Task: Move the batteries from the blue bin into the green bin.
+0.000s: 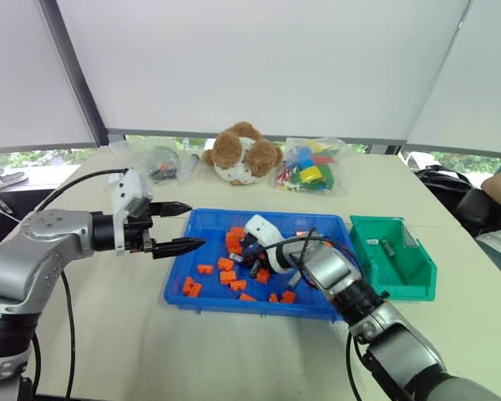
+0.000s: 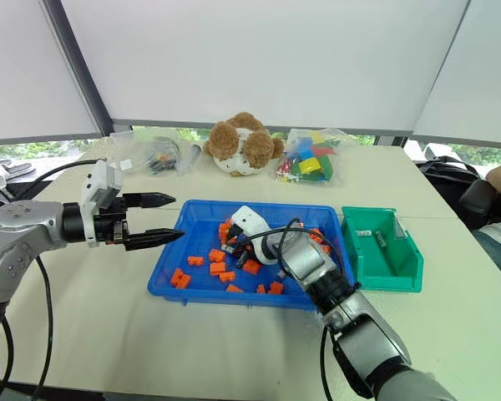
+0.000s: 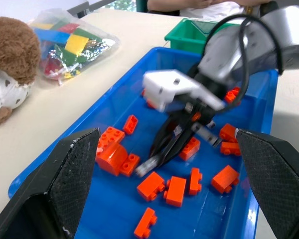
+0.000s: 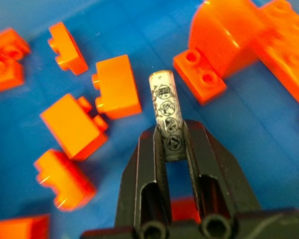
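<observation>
Clamped between the two black fingers of the right hand [image 4: 170, 142] is one grey-silver battery [image 4: 166, 113], its free end projecting past the fingertips above the floor of the blue bin [image 1: 202, 224], among scattered orange bricks [image 1: 226, 264]. Two more batteries [image 1: 387, 247] lie in the green bin [image 1: 411, 280], which stands on the bench [image 1: 108, 334] just beside the blue bin on the robot's right. Outward from these, the left hand [image 1: 182, 226] hovers with fingers spread wide at the blue bin's left edge, holding nothing, while a plush bear [image 1: 244, 153] and a bag of coloured blocks [image 1: 310, 167] sit behind the blue bin.
</observation>
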